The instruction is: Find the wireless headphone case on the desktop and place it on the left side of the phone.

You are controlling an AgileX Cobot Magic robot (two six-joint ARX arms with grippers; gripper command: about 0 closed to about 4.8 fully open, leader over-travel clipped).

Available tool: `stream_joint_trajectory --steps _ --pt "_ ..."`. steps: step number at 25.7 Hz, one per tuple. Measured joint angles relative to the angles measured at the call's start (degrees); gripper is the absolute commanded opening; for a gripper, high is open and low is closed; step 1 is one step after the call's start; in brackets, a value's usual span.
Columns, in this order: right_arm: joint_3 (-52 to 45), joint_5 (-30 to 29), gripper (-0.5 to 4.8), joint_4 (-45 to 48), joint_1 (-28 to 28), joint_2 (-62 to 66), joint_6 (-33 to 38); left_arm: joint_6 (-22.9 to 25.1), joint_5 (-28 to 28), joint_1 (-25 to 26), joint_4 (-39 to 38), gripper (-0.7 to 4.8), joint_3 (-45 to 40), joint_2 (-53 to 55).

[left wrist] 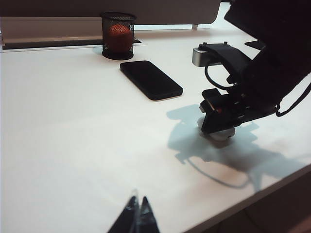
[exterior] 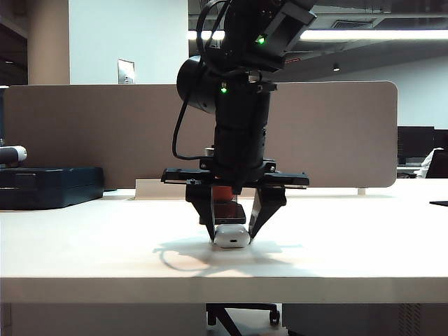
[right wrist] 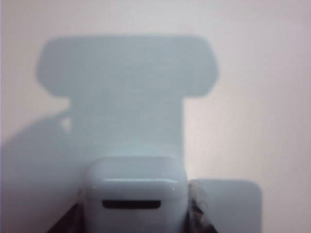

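The white wireless headphone case point(exterior: 231, 239) rests on the off-white desktop point(exterior: 105, 238), near its front edge. My right gripper point(exterior: 232, 236) points down over it, one black finger pressed against each side. In the right wrist view the case point(right wrist: 136, 194) fills the space between the fingers point(right wrist: 197, 208), its dark slot facing the camera. In the left wrist view the black phone point(left wrist: 151, 80) lies flat, farther back on the desk than the case point(left wrist: 221, 135). My left gripper point(left wrist: 137, 213) hangs shut and empty over bare desk, away from both.
A black mesh cup with an orange ball point(left wrist: 118, 35) stands behind the phone. A dark blue box point(exterior: 49, 185) sits at the back left, against the grey-brown partition point(exterior: 105, 133). The desk's front edge point(left wrist: 252, 194) runs close to the case.
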Motion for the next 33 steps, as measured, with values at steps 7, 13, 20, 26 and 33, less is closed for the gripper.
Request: stream_joint_trajectory --steps 7,13,20,26,33 --pt "0.0 0.0 2.06 0.0 0.0 0.0 0.0 0.0 0.0 0.0 0.0 -0.06 0.0 0.0" --pt "0.1 0.0 2.06 -0.7 0.0 -0.1 0.0 0.0 0.0 0.0 0.0 -0.06 0.0 0.0" --pt "0.1 -0.2 2.06 -1.0 0.0 -1.6 -0.3 0.0 0.0 0.0 0.0 -0.06 0.0 0.0" --pt "0.5 -0.4 2.06 0.2 0.0 -3.5 -1.6 0.0 0.0 0.0 0.0 -0.06 0.0 0.0" --pt "6.1 -1.0 2.06 0.3 0.1 -3.5 -3.3 0.0 0.0 0.0 0.0 -0.05 0.0 0.0"
